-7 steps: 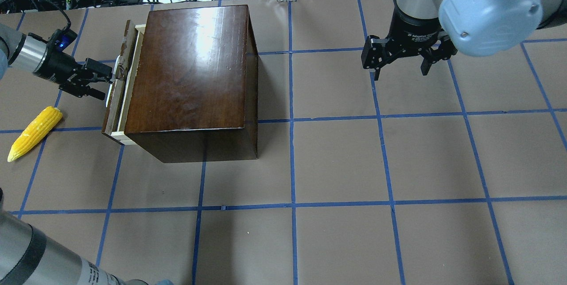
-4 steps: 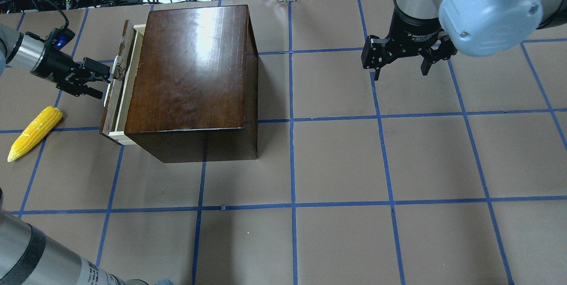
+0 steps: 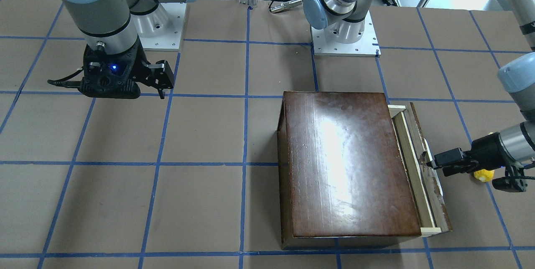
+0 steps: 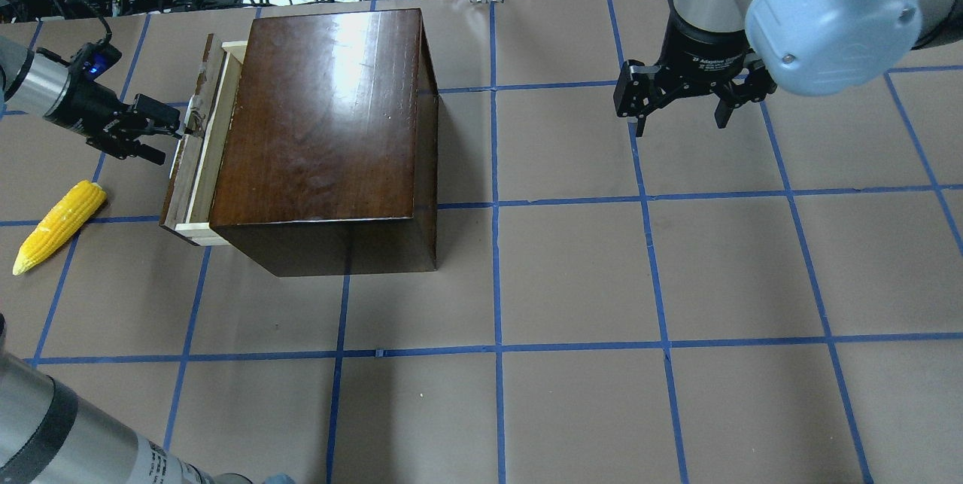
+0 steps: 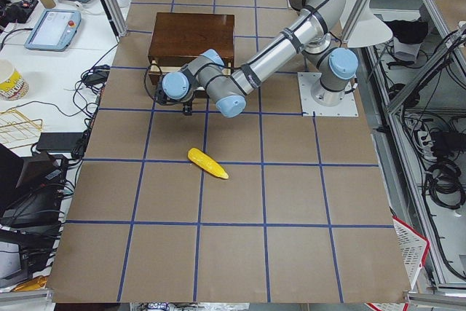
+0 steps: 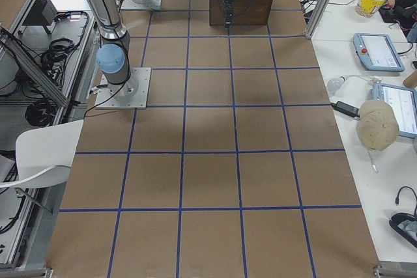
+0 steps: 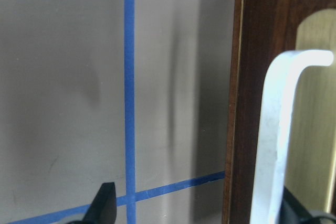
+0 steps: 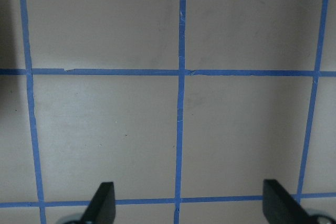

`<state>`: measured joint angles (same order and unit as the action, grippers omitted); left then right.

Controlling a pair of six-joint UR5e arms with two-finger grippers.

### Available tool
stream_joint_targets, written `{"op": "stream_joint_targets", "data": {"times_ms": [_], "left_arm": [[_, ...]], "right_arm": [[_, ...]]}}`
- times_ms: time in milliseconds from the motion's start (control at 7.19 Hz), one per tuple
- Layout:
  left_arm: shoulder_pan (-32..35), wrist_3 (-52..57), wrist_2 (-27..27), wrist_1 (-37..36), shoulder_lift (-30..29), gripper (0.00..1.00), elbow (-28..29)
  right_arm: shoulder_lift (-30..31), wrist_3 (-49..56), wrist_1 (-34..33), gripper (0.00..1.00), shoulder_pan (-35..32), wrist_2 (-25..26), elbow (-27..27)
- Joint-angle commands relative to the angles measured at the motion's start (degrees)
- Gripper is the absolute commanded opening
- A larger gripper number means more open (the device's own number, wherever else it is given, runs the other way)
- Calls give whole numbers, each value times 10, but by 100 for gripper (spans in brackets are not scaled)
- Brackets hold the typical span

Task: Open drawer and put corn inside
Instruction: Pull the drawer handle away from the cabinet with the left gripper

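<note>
Standing partly open, the shallow pale-wood drawer [image 4: 197, 160] with its scuffed dark-brown front juts from the glossy dark-brown wooden box [image 4: 323, 115] toward the brown gridded table's [image 4: 572, 273] left end.
The left gripper [image 4: 173, 144] is at the small whitish handle [image 7: 273, 129] with its fingers spread. The handle sits between them, close against one, unclamped. The yellow tapered toy corn cob [image 4: 60, 224] lies on the open table, outside the drawer and apart from it. The right gripper [image 4: 681, 126] hangs over the far right part, fingers spread and holding nothing.
</note>
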<state>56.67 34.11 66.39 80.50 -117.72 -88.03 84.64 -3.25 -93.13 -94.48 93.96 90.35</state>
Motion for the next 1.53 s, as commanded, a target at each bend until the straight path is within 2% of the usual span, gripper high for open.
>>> {"op": "stream_joint_targets", "data": {"times_ms": [0,1390], "left_arm": [[-6,0,2,0,-1,100,1],[-35,-4,7,-1,0,100,1]], "right_arm": [[0,0,0,100,0,-1,0],[0,0,0,100,0,0,0]]}}
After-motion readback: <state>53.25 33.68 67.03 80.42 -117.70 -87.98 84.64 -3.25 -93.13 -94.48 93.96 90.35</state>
